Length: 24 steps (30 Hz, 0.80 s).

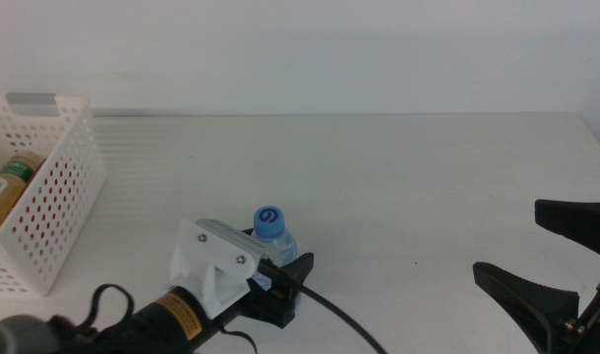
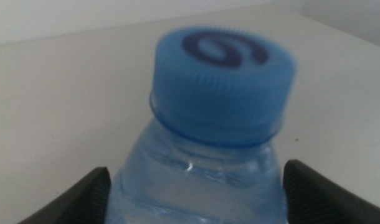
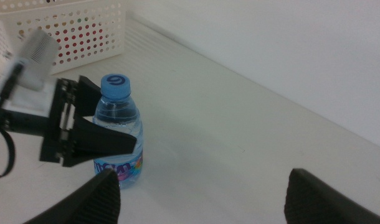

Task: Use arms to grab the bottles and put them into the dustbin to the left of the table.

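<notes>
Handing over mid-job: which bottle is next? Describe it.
On the white table, right of the basket, it stands upright between the left gripper fingers. The water bottle: clear, blue-capped, the only one not in the basket.

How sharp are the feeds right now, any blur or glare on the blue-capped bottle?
Left wrist view: the blue-capped bottle fills the frame and its cap looks soft, too close to focus. Right wrist view: the bottle's label is blurred, and part of the left pincer beside it smears. Middle view: evenly lit, with no glare on the bottle; the right pincer waits at the right edge.
</notes>
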Each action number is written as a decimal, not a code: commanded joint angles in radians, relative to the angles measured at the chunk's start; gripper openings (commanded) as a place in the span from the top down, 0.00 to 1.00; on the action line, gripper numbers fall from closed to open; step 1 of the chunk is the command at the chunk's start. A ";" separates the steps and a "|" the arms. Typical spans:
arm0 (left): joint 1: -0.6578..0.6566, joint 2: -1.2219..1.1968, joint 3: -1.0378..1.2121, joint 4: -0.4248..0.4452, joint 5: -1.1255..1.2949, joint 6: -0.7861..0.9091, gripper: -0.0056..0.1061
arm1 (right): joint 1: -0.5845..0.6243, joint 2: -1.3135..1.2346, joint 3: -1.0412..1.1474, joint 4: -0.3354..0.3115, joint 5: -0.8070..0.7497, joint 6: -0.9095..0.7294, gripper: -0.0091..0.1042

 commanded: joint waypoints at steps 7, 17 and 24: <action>-0.002 0.081 -0.041 -0.022 -0.262 -0.006 0.15 | -0.004 -0.001 -0.027 -0.009 -0.073 -0.009 0.22; -0.003 0.123 -0.047 -0.024 -0.262 0.002 0.21 | -0.004 -0.001 -0.027 -0.009 -0.073 -0.009 0.22; -0.003 0.122 -0.050 -0.028 -0.262 -0.005 0.64 | -0.004 0.000 -0.027 -0.008 -0.073 -0.009 0.22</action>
